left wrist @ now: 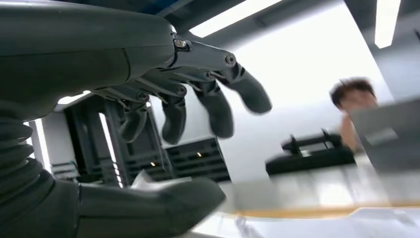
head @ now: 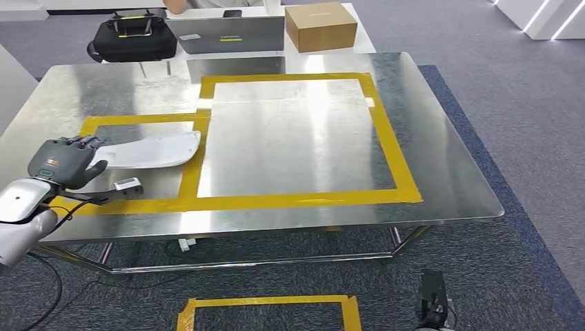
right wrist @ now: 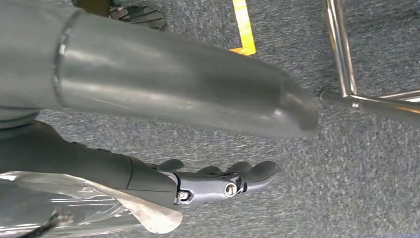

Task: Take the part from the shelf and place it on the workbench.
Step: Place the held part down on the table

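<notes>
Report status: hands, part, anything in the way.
Left robot hand open, at the white part's edge. Part flat on workbench, mostly inside small taped box. Right robot hand low, holding nothing. No obstacles.

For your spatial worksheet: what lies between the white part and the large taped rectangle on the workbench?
In the head view, nothing: the white part's right end lies over the yellow tape edging the large taped rectangle.

Cardboard box [head: 321, 25], black bag [head: 134, 34], grey laptop [head: 227, 34], yellow floor tape [head: 269, 307]
</notes>
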Controlling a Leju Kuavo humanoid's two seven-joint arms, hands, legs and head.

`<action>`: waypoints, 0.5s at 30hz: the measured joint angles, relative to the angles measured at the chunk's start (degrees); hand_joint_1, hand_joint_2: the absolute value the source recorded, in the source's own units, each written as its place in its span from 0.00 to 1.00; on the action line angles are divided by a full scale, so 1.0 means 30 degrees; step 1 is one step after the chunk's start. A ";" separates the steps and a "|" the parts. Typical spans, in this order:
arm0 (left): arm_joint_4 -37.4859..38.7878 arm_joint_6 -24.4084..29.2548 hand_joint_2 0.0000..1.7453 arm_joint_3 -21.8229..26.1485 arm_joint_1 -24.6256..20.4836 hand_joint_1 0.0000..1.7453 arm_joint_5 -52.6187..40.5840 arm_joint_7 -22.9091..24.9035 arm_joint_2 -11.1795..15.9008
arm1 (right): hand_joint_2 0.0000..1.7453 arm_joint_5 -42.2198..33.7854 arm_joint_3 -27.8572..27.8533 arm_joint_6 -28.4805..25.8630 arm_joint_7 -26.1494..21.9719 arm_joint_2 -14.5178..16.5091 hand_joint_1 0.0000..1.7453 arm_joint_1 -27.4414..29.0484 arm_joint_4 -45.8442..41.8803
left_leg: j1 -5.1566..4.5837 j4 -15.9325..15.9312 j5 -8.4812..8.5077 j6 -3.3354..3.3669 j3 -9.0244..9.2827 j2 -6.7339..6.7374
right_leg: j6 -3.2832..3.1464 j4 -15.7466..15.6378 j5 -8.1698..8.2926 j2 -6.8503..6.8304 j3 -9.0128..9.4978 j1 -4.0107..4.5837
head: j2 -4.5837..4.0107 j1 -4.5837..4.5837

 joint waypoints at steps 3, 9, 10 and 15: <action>-0.0359 0.2048 0.00 0.0630 0.0048 0.00 0.0631 -0.0788 -0.0377 | 0.00 -0.0002 0.0184 0.0239 0.0115 -0.0007 0.00 0.0044 0.0000 | -0.0069 0.0111 -0.0001 -0.0217 -0.0089 -0.0024 | -0.0226 -0.0913 0.0094 0.0010 0.0538 0.0046 | 0.0000 -0.0016; -0.4992 0.3007 0.00 0.4884 0.2306 0.00 0.3815 -0.6368 -0.2192 | 0.00 -0.0311 0.0209 0.0259 -0.0188 -0.0087 0.00 0.0344 -0.0002 | 0.0145 0.3852 -0.2399 -0.0740 -0.1433 -0.0022 | -0.0626 -0.1080 0.0355 0.0029 0.0706 -0.0124 | 0.0000 -0.0158; -0.6140 0.3008 0.00 0.5450 0.3115 0.00 0.4561 -0.6916 -0.2548 | 0.00 -0.0379 0.0202 0.0197 -0.0246 -0.0109 0.00 0.0482 0.0000 | 0.0214 0.4884 -0.2814 -0.0797 -0.1792 -0.0021 | -0.0629 -0.1078 0.0352 0.0049 0.0706 -0.0128 | 0.0000 -0.0160; -1.3349 0.3007 0.00 0.5912 0.7863 0.00 0.7452 -0.7309 -0.3644 | 0.00 -0.0709 0.0084 -0.0029 -0.0466 -0.0237 0.00 0.1130 -0.0002 | 0.0339 0.1363 -0.1163 -0.0691 0.0376 -0.0024 | -0.0516 -0.1032 0.0364 0.0203 0.0688 -0.0113 | 0.0000 -0.0155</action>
